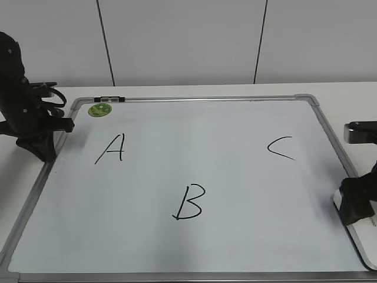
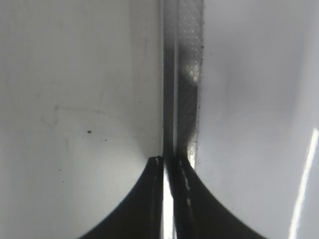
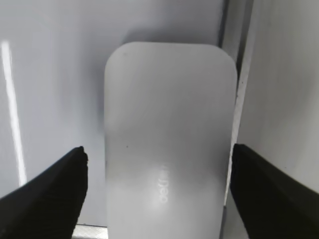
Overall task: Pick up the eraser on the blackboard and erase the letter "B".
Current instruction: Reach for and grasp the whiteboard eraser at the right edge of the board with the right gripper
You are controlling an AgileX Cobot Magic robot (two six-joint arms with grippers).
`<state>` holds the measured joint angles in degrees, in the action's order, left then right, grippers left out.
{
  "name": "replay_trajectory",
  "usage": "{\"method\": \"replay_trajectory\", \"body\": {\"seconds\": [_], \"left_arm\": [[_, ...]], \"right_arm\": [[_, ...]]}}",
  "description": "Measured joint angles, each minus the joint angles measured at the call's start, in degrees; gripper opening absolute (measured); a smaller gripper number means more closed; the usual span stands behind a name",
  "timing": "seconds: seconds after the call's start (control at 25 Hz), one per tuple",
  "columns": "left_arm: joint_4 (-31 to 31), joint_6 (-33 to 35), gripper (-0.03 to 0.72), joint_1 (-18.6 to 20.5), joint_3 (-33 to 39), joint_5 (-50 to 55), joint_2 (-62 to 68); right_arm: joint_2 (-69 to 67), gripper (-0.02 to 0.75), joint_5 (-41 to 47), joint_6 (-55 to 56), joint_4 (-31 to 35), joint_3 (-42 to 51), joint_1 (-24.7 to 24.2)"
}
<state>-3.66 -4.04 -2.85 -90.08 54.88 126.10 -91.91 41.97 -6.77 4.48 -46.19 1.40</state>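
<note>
Right wrist view: the eraser (image 3: 169,144) lies flat on the blackboard (image 3: 50,74), framed between the fingers of the right gripper (image 3: 157,184), which stand apart on either side without touching it.

To grasp well, the right gripper should probably come straight down, centred across the eraser's width, and close evenly so the block does not twist; the eraser sits near the board's right frame, so the outer finger needs clearance there. The letter "B" (image 1: 189,202) waits at lower centre, well apart. The left gripper (image 2: 169,167) rests with fingers together over the board's left frame.
</note>
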Motion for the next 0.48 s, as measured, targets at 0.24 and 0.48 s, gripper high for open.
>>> {"method": "replay_trajectory", "body": {"seconds": [0.24, 0.48], "left_arm": [[0.0, 0.0, 0.020, 0.0, 0.0, 0.0, 0.0], [0.0, 0.0, 0.020, 0.0, 0.0, 0.0, 0.0]], "right_arm": [[-2.9, 0.661, -0.7, 0.1, -0.7, -0.1, 0.0], [-3.0, 0.612, -1.0, 0.2, -1.4, -0.1, 0.0]]}}
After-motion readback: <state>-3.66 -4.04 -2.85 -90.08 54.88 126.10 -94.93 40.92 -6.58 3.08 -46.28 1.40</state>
